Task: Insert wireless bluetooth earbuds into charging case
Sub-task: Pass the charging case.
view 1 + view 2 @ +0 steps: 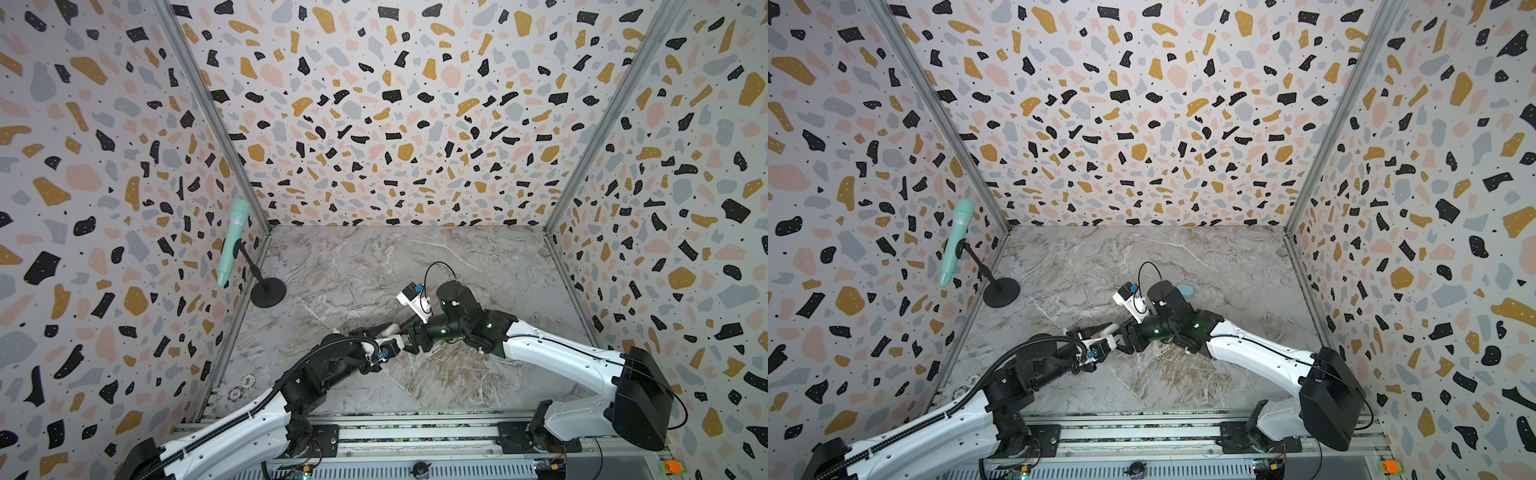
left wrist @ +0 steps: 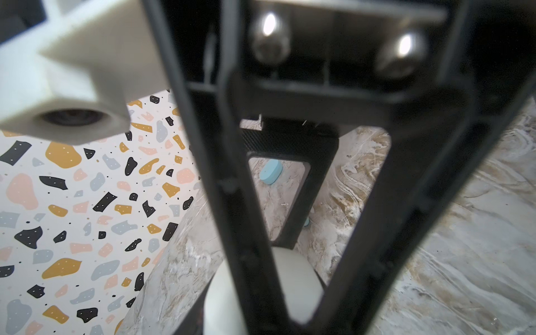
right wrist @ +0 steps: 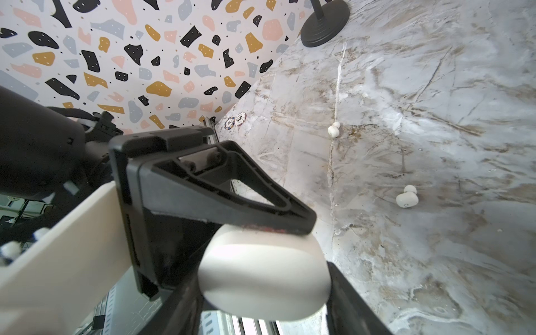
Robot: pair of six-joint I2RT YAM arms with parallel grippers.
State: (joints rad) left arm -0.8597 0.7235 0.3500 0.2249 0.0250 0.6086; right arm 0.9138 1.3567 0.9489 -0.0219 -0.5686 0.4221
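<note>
Marble tabletop (image 1: 415,257) boxed in by terrazzo-print walls (image 1: 395,104), with two arms meeting mid-table on a white charging case (image 3: 264,278).

Right gripper (image 1: 409,336) is clamped on the white charging case, a black finger on either side of it in the right wrist view, and the case is raised above the marble. Left gripper (image 3: 290,229) comes in from the opposite side with a fingertip resting on the case's top. Its fingers are apart, but whether they are nipping the case's edge cannot be told. Two white earbuds lie loose on the marble, well apart from each other and from the held case: one earbud (image 3: 407,197) nearer it, another earbud (image 3: 333,129) out toward two poker chips (image 3: 236,120) at the wall. A light blue case (image 1: 1185,291) lies on the marble just behind the right arm. A mint microphone (image 1: 234,241) leans on a black stand by the left wall.
</note>
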